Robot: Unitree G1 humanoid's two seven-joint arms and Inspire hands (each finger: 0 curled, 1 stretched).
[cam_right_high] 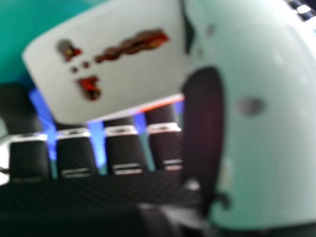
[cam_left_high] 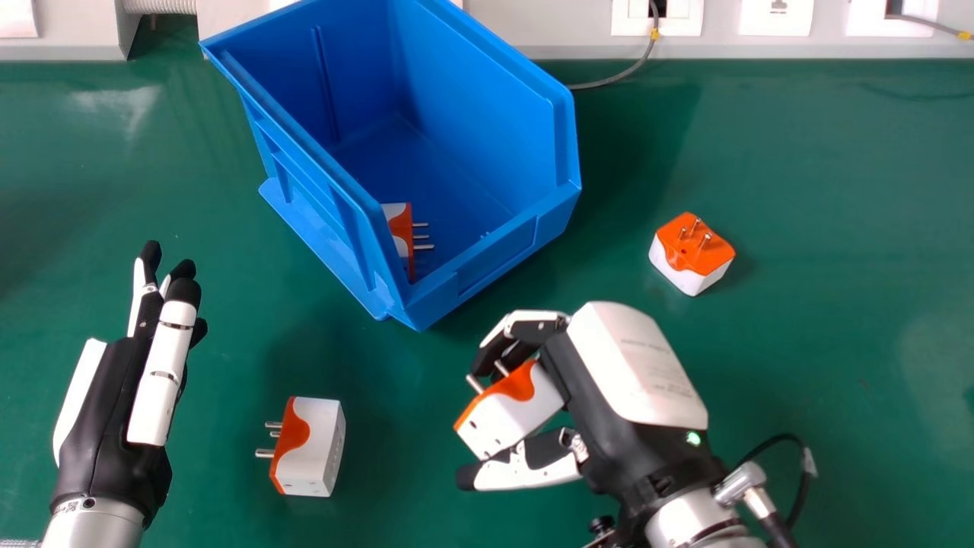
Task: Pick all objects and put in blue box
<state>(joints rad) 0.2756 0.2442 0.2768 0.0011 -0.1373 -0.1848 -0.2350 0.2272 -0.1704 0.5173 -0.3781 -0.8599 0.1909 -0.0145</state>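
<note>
Have a deep, open-topped blue plastic box point(cam_left_high: 479, 99) standing on a green surface point(cam_left_high: 837, 152). Inside it, close to its nearest corner and partly hidden by its left wall, can see an orange-and-white plug adapter with metal prongs point(cam_left_high: 400, 221) pointing right. On the near side of the box, slightly to its right, have the black and white right hand point(cam_left_high: 601, 380) closed round a blocky white adapter with an orange prong face point(cam_left_high: 517, 411), gripped between the curled fingers and the thumb, prongs towards the box. To the right of the box, see a cube-like adapter with an orange top point(cam_left_high: 692, 251) resting on the surface (prongs straight up, rather prickly). Nearer than the box and to its left, see a boxy white adapter with orange trim point(cam_left_high: 316, 449), prongs pointing left. Farther left of the box, have the left hand point(cam_left_high: 114, 396) released, fingers straight.
</note>
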